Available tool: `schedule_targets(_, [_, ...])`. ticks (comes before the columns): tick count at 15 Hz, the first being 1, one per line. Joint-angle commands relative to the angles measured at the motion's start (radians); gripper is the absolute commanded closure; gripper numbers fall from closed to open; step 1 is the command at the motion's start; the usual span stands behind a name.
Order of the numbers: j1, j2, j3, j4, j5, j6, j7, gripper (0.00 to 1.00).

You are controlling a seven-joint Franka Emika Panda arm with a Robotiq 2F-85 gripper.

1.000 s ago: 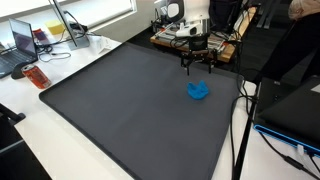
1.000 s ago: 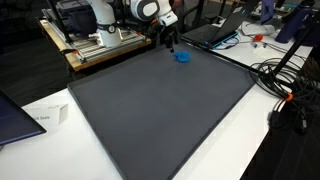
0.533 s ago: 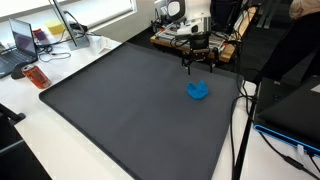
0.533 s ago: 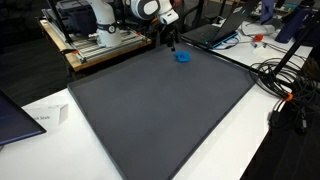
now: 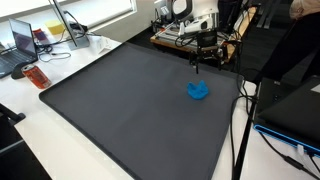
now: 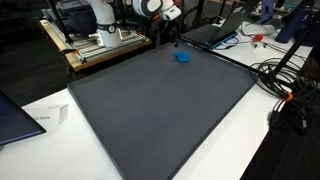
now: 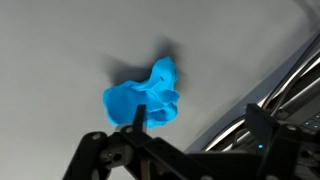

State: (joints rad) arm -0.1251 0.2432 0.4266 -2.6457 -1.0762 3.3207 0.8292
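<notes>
In an exterior view the gripper point(image 5: 199, 64) hangs over the black mat point(image 5: 110, 100). Its fingers are spread and hold nothing. The blue lump point(image 5: 199, 91) (a crumpled cloth, by the look of it) lies on the mat near the far corner, below the gripper and apart from it. To grasp it well, I'd say the gripper wants centring over the tallest fold before it descends straight. The fingers should straddle the bulk and pinch only once the tips are almost on the mat. A soft thing caught by one thin edge is likely to slip out.

In an exterior view from another side of the mat, the white arm point(image 6: 150, 8) reaches out from its bench point(image 6: 100, 48) with the wrist turned down. The gripper sits above the blue lump point(image 6: 182, 57) and a touch behind it, with a clear gap between them.

In the wrist view the blue lump point(image 7: 145, 95) fills the middle of the picture. The gripper's dark frame runs along the bottom. One of the fingers point(image 7: 139, 116) overlaps the lump's lower edge, though that looks like overlap from this angle, not contact.
</notes>
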Motion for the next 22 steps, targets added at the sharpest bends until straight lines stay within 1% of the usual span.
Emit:
schedule_targets(1, [-0.088, -0.032, 0.084, -0.019, -0.008, -0.024, 0.027, 0.0])
schedule_targets(7, [-0.239, -0.022, 0.223, -0.014, 0.02, -0.076, 0.019, 0.0])
schedule_targets(11, [-0.361, 0.001, 0.346, -0.005, 0.062, -0.122, -0.012, 0.0])
schedule_targets(14, [-0.469, 0.017, 0.46, 0.006, 0.115, -0.161, -0.033, 0.0])
schedule_targets(17, [-0.595, 0.049, 0.591, 0.027, 0.184, -0.22, -0.07, 0.0])
schedule_targets(22, [-0.831, 0.144, 0.847, 0.09, 0.313, -0.398, -0.191, 0.0])
